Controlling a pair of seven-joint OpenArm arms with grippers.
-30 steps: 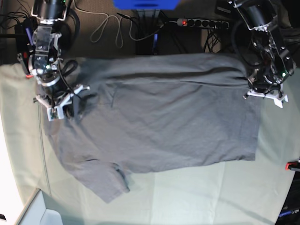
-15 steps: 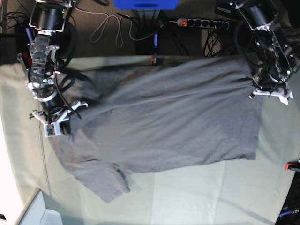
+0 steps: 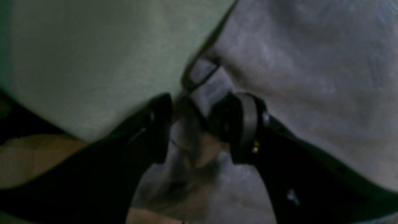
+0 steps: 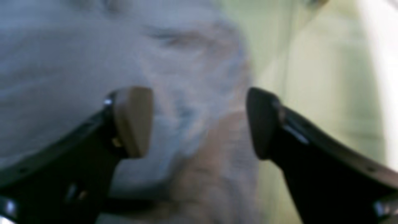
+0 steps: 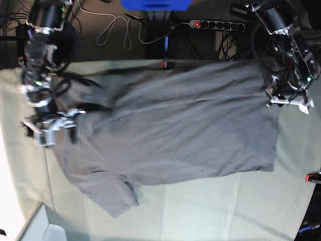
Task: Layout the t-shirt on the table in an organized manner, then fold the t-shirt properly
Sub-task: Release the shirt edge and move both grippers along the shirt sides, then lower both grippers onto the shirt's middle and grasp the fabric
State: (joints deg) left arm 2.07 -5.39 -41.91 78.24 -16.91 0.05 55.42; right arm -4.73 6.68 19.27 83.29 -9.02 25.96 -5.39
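Where the left wrist view looks down past its own jaws, the left gripper stands partly parted, and a bunched corner of the t-shirt lies between the pads; whether the fabric is pinched cannot be told. Pale green table cloth fills the left of this view.

In the right wrist view, the right gripper is spread wide and holds nothing, with the blurred grey t-shirt below it and the table to the right.

In the base view, the t-shirt lies spread across the far half of the table, one sleeve pointing near-left. The right gripper is at its left edge, the left gripper at its far-right corner. The cloth is judged light, limp and prone to creasing, best taken at hems or corners. A power strip and cables lie beyond the far edge; a red clamp sits at the right edge. Nothing obstructs the shirt.
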